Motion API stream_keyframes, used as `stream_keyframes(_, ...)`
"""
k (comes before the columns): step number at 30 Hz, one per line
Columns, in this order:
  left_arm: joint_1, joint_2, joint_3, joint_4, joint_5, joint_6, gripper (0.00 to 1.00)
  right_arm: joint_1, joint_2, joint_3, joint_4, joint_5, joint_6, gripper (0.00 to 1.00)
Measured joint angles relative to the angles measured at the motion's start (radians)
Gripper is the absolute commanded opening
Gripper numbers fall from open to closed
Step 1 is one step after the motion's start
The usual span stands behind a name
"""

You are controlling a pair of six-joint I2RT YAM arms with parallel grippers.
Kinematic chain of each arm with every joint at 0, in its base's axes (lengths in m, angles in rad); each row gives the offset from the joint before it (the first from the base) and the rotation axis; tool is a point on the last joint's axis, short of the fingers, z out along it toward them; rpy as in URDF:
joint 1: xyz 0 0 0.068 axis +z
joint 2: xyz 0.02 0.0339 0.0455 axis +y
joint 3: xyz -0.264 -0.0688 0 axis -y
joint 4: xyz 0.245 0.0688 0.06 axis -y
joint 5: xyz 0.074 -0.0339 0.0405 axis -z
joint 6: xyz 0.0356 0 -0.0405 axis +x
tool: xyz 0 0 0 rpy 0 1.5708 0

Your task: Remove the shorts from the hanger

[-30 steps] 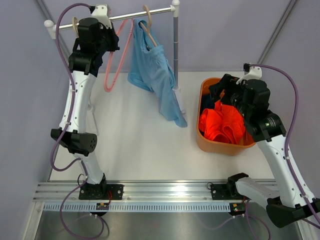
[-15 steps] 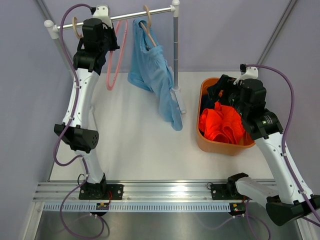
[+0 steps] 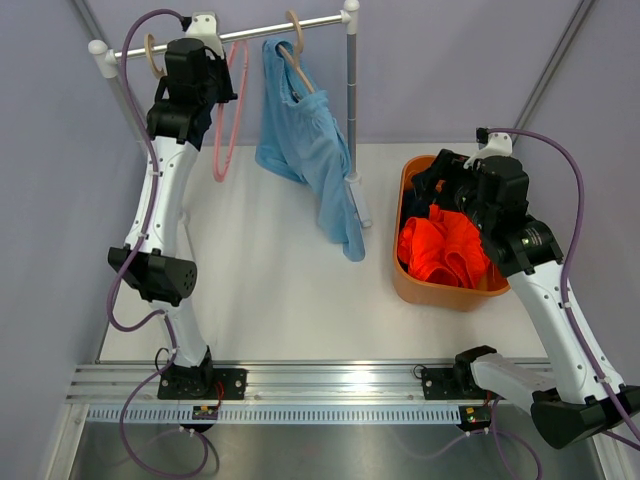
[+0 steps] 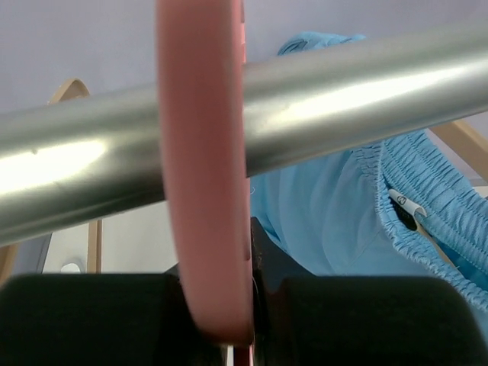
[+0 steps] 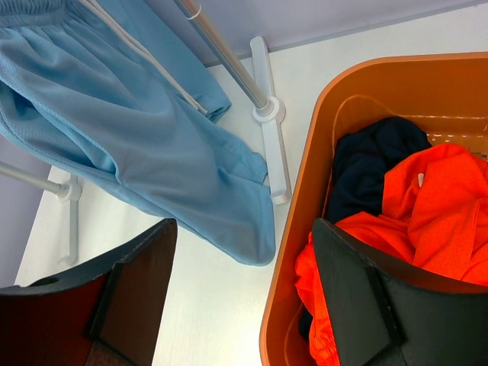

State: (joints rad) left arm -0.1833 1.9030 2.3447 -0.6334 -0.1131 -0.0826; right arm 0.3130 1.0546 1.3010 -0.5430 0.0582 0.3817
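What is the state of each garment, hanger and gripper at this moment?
light blue shorts: hanging on a wooden hanger on the rail
pink hanger: bare, on the rail, clamped by left gripper
orange shorts: off, lying in the orange basket
navy shorts: in the basket, partly under the orange pair
right gripper: open, empty, above the basket

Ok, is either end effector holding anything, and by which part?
The left end effector pinches the pink hanger near its top, just below the rail. The right end effector is open, holding nothing.
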Motion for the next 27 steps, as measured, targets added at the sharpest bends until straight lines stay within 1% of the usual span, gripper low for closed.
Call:
stream_keyframes(10,0.0,-0.012,-0.049,0.032,-0.005,0.003,0.16,0.0,0.0,0.0,-0.001,-0.001,0.0,0.8)
stream_keyframes(12,0.0,-0.016,-0.055,0.032,-0.005,0.003,0.2,0.0,0.0,0.0,-0.001,-0.001,0.0,0.8)
stream_keyframes(15,0.0,-0.023,-0.066,0.03,-0.005,0.003,0.22,0.0,0.0,0.0,-0.001,-0.001,0.0,0.8)
stream_keyframes(18,0.0,-0.047,-0.096,0.034,-0.004,0.004,0.27,0.0,0.0,0.0,-0.001,-0.002,0.0,0.79)
stream_keyframes(19,0.0,-0.061,-0.111,0.037,-0.004,0.003,0.32,0.0,0.0,0.0,-0.001,-0.002,0.0,0.79)
stream_keyframes(21,0.0,-0.088,-0.132,0.037,-0.004,0.003,0.35,0.0,0.0,0.0,-0.001,-0.004,0.0,0.79)
stream_keyframes(23,0.0,-0.115,-0.145,0.04,-0.003,0.003,0.41,0.0,0.0,0.0,-0.002,-0.009,0.0,0.79)
stream_keyframes(27,-0.004,-0.168,-0.146,0.048,-0.002,0.005,0.45,0.0,-0.001,0.0,-0.002,-0.017,0.0,0.79)
